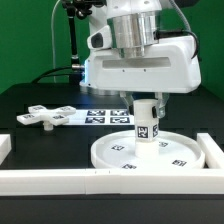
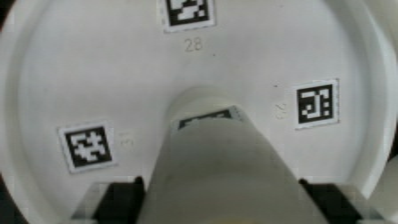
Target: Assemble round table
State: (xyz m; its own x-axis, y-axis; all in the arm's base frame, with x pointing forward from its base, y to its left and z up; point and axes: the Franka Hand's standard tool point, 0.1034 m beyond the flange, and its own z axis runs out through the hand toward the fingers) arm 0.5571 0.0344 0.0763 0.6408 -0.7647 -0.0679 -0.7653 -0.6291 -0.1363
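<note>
White border walls (image 1: 60, 181) hem the black desk (image 1: 35, 100) in front and on the exterior view's right. Marker board (image 1: 105, 117) behind. Cross-shaped foot (image 1: 45, 117) lies flat, well off to the exterior view's left. Post (image 1: 145, 126) upright, long axis vertical, lower end at the middle of the round disc (image 1: 165, 155). Fingers (image 2: 121, 197) grip the post's sides.

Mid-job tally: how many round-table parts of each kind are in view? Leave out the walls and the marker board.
disc: 1
post: 1
cross foot: 1
Total: 3
</note>
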